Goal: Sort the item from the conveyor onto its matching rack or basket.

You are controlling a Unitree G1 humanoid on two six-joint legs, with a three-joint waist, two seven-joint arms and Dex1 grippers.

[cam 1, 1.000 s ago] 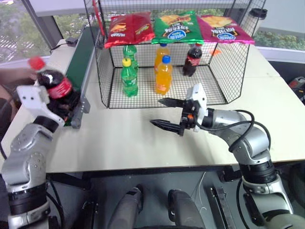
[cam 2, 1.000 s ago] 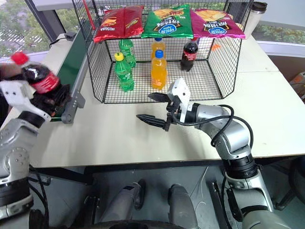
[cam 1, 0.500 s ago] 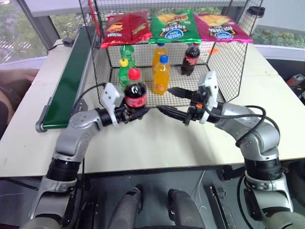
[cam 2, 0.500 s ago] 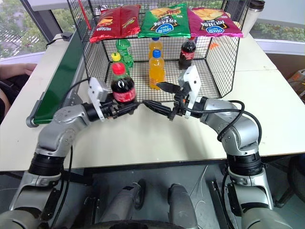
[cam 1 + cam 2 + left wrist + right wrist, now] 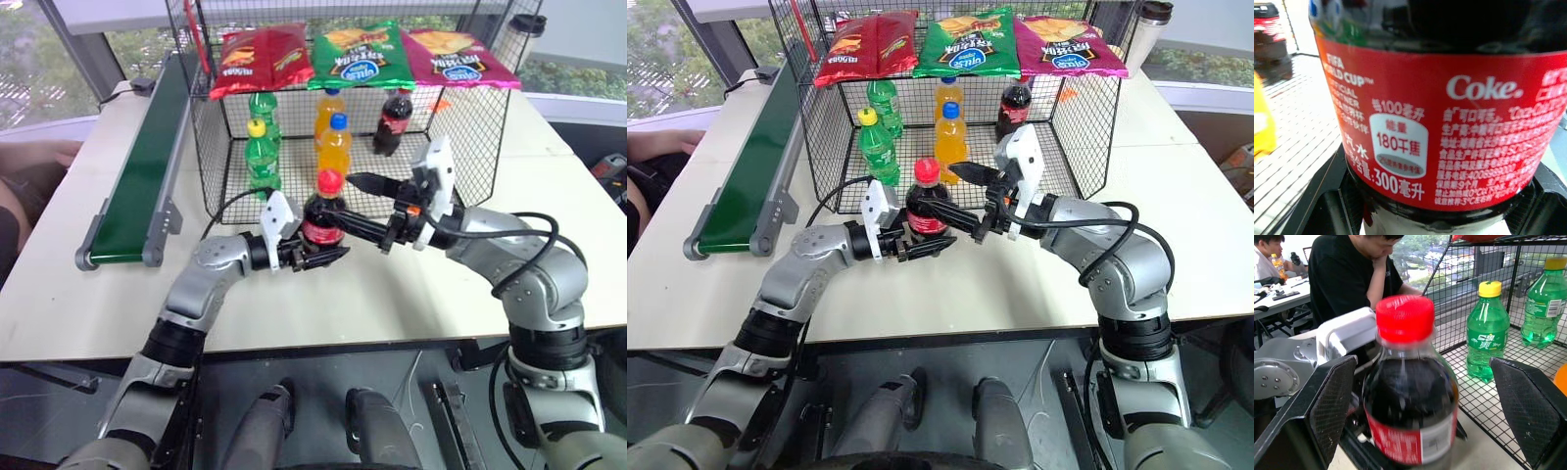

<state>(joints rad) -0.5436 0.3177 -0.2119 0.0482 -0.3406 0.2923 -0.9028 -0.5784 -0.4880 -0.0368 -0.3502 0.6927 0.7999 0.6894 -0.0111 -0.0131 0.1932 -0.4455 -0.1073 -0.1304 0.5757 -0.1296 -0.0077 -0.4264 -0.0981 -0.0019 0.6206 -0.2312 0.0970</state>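
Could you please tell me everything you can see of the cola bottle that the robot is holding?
The cola bottle is small, of clear plastic, full of dark brown liquid, with a red cap and a red label printed in white. It stands upright above the table, just in front of the wire cage. The left end effector is shut on its lower body. The right end effector is open, its fingers on either side of the bottle's upper part, not closed on it.

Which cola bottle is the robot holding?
The cola bottle in front of the cage, clamped in the left end effector. The other cola stands inside, at the back.
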